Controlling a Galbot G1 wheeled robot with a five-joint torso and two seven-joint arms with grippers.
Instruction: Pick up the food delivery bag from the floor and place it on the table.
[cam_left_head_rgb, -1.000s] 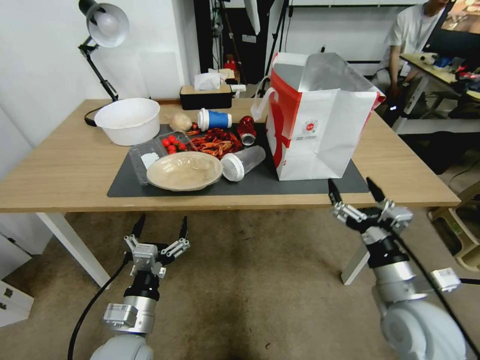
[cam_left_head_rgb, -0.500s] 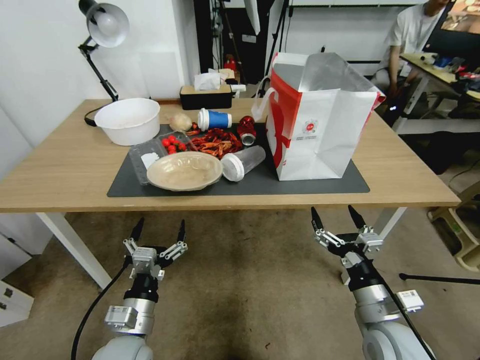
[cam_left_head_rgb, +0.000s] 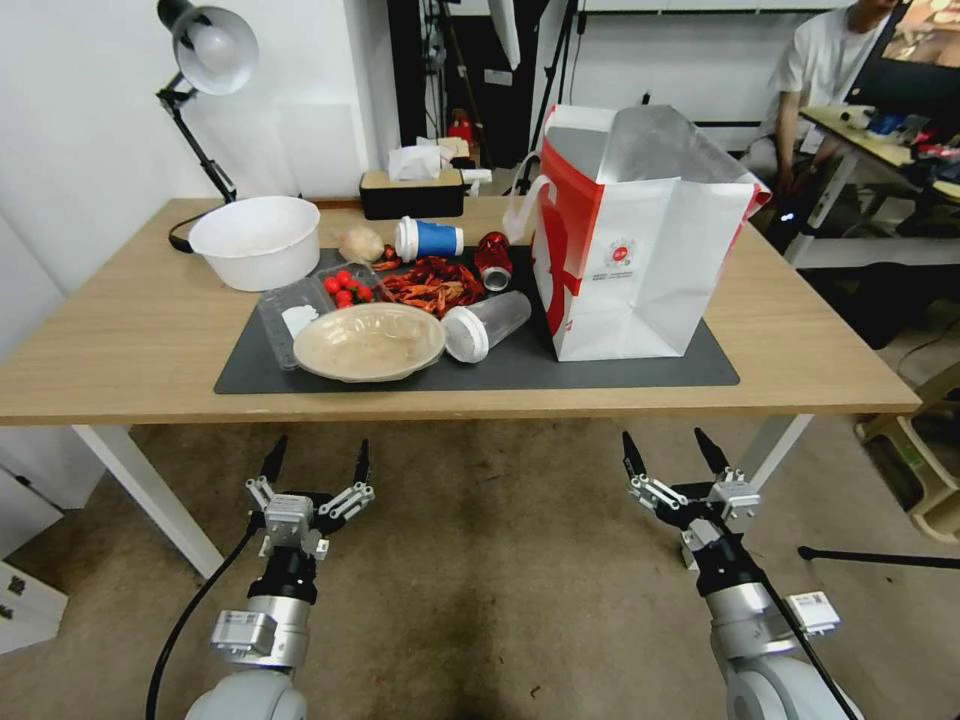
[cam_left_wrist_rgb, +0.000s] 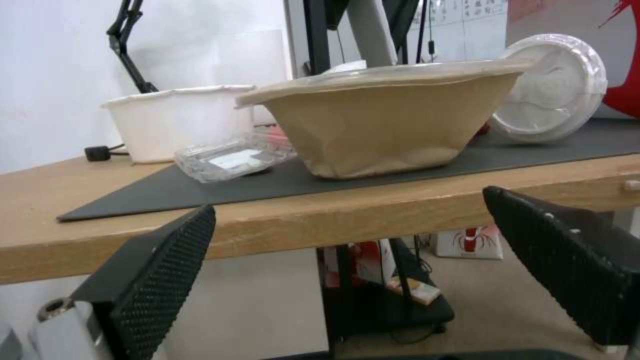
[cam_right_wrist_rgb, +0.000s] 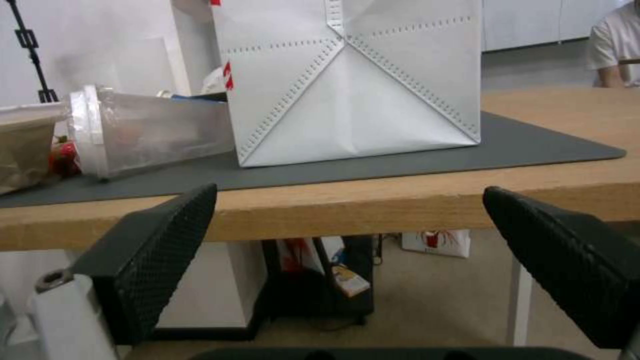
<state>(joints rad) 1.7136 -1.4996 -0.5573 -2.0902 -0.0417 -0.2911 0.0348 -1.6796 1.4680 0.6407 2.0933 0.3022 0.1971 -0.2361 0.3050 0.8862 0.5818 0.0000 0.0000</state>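
Standing upright on the dark grey mat (cam_left_head_rgb: 600, 368) near the table's (cam_left_head_rgb: 120, 340) front right edge: food delivery bag (cam_left_head_rgb: 630, 250). Hovering below the front edge, fingers spread and empty: left gripper (cam_left_head_rgb: 315, 455), right gripper (cam_left_head_rgb: 670, 450).

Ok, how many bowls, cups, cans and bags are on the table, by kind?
Bowls: 2, white bowl and brown bowl
Cups: 2, blue cup and clear cup
Cans: 1, red can
Bags: 1, bag
Total: 6
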